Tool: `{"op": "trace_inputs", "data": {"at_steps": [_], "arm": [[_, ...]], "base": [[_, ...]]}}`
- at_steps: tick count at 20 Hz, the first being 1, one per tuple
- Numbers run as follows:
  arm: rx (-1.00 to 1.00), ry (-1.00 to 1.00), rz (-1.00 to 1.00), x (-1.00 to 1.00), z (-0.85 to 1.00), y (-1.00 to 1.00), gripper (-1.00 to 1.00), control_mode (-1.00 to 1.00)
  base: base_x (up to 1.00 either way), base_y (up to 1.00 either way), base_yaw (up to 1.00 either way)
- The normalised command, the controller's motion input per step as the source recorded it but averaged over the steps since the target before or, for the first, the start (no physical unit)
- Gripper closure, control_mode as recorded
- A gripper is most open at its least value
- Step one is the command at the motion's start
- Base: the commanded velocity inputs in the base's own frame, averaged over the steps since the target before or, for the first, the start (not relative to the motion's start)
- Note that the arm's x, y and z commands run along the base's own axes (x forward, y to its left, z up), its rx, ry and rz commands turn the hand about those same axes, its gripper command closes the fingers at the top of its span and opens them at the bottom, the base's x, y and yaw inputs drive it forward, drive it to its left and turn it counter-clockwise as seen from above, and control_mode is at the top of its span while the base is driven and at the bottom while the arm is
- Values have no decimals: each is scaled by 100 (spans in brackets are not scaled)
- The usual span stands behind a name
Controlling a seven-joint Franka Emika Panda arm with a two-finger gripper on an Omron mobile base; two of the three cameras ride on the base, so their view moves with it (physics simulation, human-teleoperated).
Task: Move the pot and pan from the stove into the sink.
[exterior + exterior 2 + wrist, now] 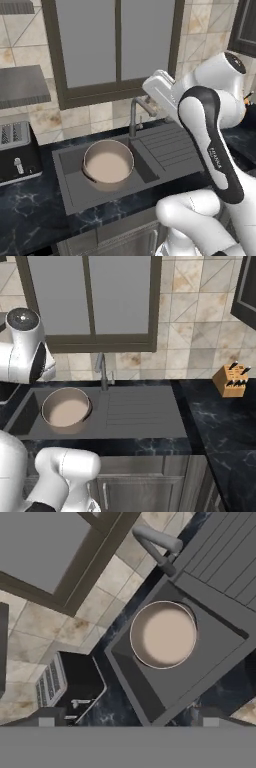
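Fingers spread wide and holding nothing: your gripper hangs high above the sink (150, 697), its camera looking down at a slant.

You see the pot (163, 634) sitting upright inside the sink basin, at about 3 o'clock from the middle of the hand view. From the left base view the pot (107, 163) sits at about the middle of the basin, near the faucet (137, 112) at its 1 o'clock.

It looks as if the pot half of the job is finished. The pan comes next. You would need to turn or drive toward the stove, find the pan, and close on its long handle or its rim.

The pot is round, deep, tan metal with a pale matte inside. The sink is a dark grey rectangle with a ribbed drainboard (137, 406) at the pot's 3 o'clock. The counter (225, 421) is black marbled stone. A black toaster (17, 150) stands at the pot's 9 o'clock, and a wooden knife block (231, 381) stands well apart at 3 o'clock.
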Motion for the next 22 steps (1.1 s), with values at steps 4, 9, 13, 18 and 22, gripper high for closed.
{"op": "trace_inputs", "data": {"at_steps": [4, 9, 13, 18, 22], "arm": [[0, -22, 10, -88, 6, -33, -100, -100], [-9, -38, 11, -61, -17, -23, -100, -100], [-20, -19, 12, -7, -40, -2, -100, -100], [-1, 0, 1, 0, -2, 0, -100, -100], [0, 0, 0, -1, 0, 0, -100, 100]], "base": [[0, 0, 0], [0, 0, 0], [0, 0, 0], [0, 0, 0], [-17, 0, 1]]}}
